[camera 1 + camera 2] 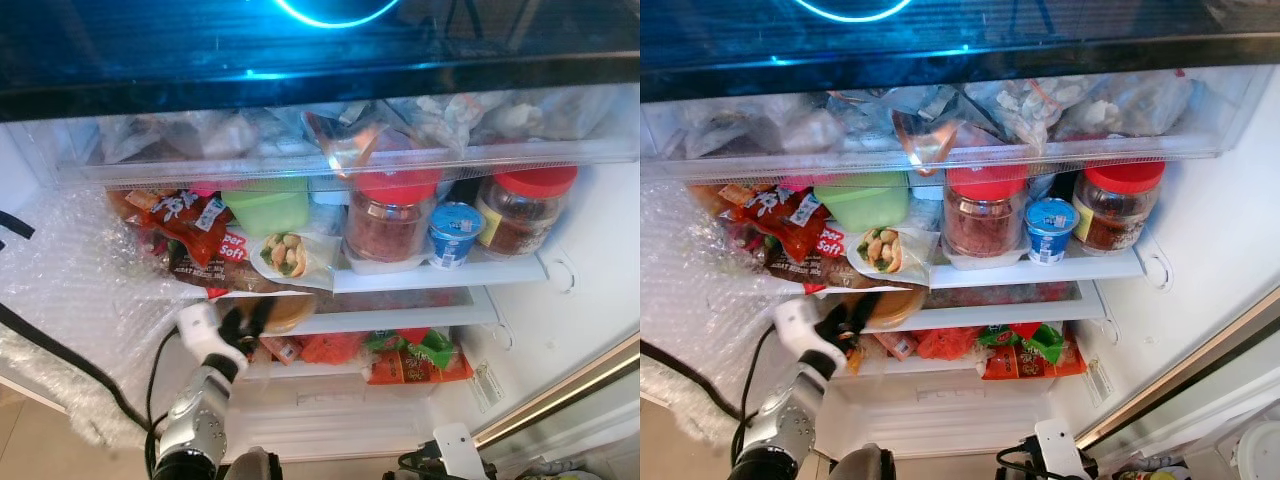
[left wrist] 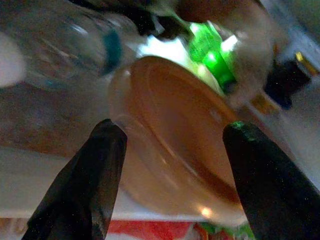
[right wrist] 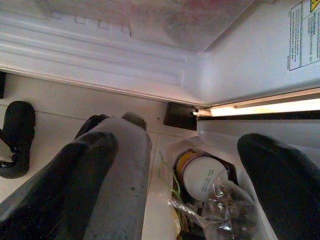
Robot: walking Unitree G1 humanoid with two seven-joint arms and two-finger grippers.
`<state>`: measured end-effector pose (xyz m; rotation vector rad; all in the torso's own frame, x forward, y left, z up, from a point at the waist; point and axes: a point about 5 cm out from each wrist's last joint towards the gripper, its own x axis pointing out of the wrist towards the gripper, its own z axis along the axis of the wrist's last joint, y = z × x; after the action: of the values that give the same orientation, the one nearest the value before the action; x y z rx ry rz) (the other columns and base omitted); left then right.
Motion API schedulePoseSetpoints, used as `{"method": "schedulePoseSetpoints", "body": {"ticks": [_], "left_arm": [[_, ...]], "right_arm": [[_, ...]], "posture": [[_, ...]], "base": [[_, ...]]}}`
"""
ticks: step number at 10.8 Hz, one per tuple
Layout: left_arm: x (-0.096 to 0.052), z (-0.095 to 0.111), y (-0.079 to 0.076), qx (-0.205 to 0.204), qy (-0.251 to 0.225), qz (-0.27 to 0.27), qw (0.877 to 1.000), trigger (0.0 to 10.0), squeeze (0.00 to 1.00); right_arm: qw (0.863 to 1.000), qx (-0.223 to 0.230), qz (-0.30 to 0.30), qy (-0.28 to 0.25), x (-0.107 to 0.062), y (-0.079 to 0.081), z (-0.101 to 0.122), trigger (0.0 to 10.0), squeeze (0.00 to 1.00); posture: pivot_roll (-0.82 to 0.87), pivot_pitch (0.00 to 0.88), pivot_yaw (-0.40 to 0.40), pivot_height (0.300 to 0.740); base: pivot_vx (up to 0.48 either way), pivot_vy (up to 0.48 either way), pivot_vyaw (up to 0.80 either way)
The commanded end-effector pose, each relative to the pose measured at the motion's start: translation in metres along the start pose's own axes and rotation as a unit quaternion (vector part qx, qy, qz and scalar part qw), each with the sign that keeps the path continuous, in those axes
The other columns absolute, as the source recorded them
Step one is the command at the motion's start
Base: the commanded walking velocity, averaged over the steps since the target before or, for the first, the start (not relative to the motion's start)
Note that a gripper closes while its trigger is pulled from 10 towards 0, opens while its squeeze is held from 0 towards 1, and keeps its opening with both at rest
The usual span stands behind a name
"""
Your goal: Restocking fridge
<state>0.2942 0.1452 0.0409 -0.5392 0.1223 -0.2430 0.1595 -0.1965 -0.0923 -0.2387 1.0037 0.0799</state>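
Left wrist view: left end effector point(image 2: 172, 145) spread apart around a flat-lying brown-lidded container point(image 2: 185, 135), lid facing outward.

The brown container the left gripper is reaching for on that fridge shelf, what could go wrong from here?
1. The brown container sits at the shelf's front edge, overhanging it. The left gripper has its jaws open around it; a push rather than a squeeze could tip it off.
2. The bread bag and the wrapped food lie just above; lifting the container might drag them out.
3. The shelf is crowded, so the fingers may snag packaging.
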Motion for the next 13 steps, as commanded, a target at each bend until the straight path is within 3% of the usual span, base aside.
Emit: {"method": "schedulePoseSetpoints", "body": {"ticks": [1,5,9,13], "left_arm": [[-0.005,-0.001,0.001,0.020,0.014,-0.009,1.000,10.0,0.00],[-0.012,-0.004,0.006,0.038,0.029,-0.005,0.999,10.0,0.00],[0.005,0.001,-0.004,0.034,0.032,-0.022,0.999,10.0,0.00],[0.020,0.011,-0.004,0.035,0.034,-0.027,0.998,10.0,0.00]], "right_arm": [[0.998,0.003,0.017,0.063,-0.006,0.011,-0.033,10.0,0.00],[0.998,0.000,0.018,0.063,-0.006,0.011,-0.033,10.0,0.00],[0.998,0.000,0.017,0.063,-0.006,0.011,-0.033,10.0,0.00],[0.998,-0.001,0.018,0.062,-0.006,0.011,-0.032,10.0,0.00]], "posture": [[-0.06,0.065,0.024,0.662],[-0.05,0.064,0.020,0.662],[-0.06,0.061,0.021,0.662],[-0.06,0.063,0.024,0.662]], "base": [[0.000,0.000,0.00],[0.000,0.000,0.00],[0.000,0.000,0.00],[0.000,0.000,0.00]]}}
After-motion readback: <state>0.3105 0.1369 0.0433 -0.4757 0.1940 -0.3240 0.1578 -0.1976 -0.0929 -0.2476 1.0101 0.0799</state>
